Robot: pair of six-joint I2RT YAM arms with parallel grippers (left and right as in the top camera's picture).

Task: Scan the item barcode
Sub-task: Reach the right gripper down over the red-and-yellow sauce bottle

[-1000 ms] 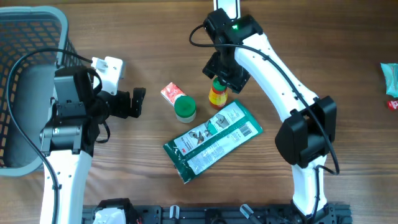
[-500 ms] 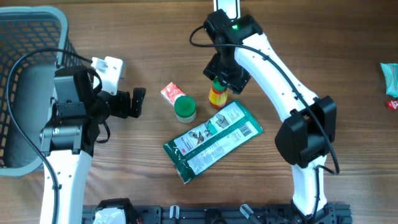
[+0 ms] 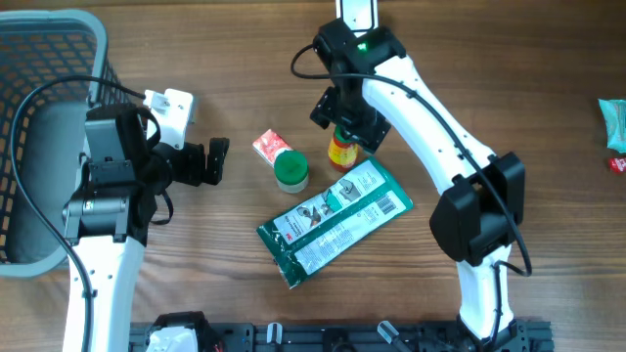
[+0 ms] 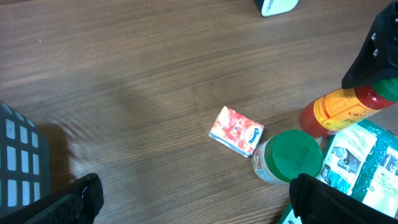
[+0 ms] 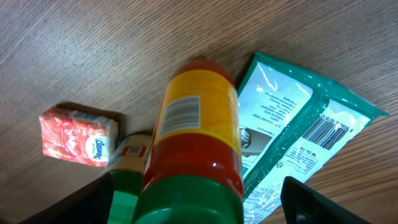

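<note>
Wood-grain table (image 3: 528,68) w/ a small cluster near centre. The red-and-yellow bottle (image 5: 196,118) w/ green cap sits at 12 o'clock of a green pouch (image 3: 333,220) and at 3 o'clock of a green-lidded jar (image 3: 290,172). The jar touches a red tissue pack (image 3: 268,145) at its 10 o'clock. Over the bottle's cap end hangs the right gripper (image 5: 196,193), fingers spread to either side of it. A gap shows betw. the cap and the right-hand finger, so no pinch visible. The label barcode (image 5: 181,115) on the bottle faces the right wrist cam. The pouch carries its own printed code near its 3 o'clock end. In the left wrist view the bottle looks tilted, cap end up toward the gripper; how far, can't tell. Well apart, at 9 o'clock of the cluster, is the left gripper (image 4: 196,196), fingers spread wide w/ only bare wood betw. them. Its own white wrist mount shows at the fingers' 11 o'clock, next to a grey mesh basket (image 3: 59,39) at the table's 10 o'clock corner. Teal packet (image 3: 614,122) at the 3 o'clock edge.
</note>
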